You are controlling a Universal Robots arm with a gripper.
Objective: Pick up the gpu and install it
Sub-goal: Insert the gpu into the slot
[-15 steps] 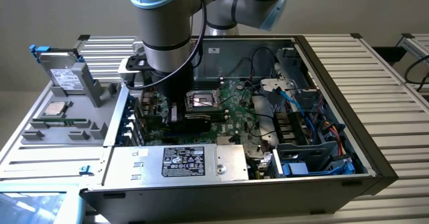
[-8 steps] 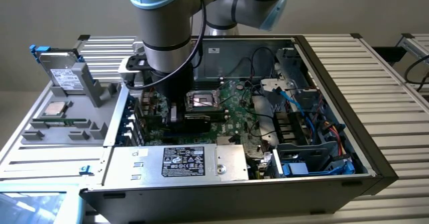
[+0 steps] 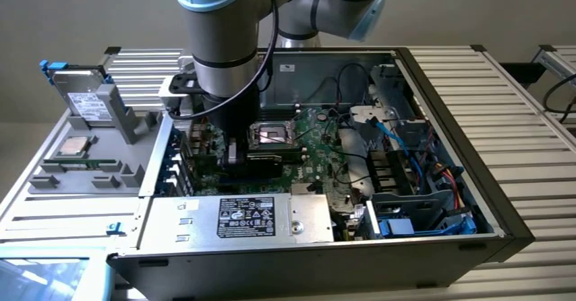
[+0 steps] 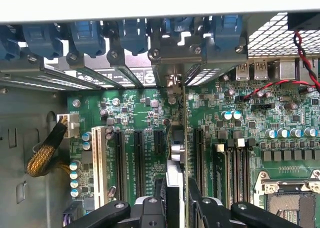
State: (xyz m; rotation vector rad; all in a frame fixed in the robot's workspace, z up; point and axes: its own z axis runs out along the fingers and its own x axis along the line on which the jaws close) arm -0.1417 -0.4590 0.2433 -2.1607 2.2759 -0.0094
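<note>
We see the open computer case [image 3: 504, 200] on the table [image 3: 531, 92], with the arm [image 3: 225, 38] reaching down into it over the green motherboard [image 4: 135, 108]. The pincer [image 4: 175, 198] is closed on the gpu [image 4: 176, 153], held edge-on and upright among the black expansion slots [image 4: 138, 155], its silver bracket [image 4: 170, 63] standing against the case's rear slot openings.

**Grey wall, ribbed table**

From my station I see a plain grey wall [image 3: 99, 11] behind the setup, evenly lit with no hard shadows. The table [image 3: 531, 122] has a pale ribbed metal surface, its slats running across the exterior view's right side and showing again at the far left. Another framed surface [image 3: 558, 58] stands at the right edge.
</note>
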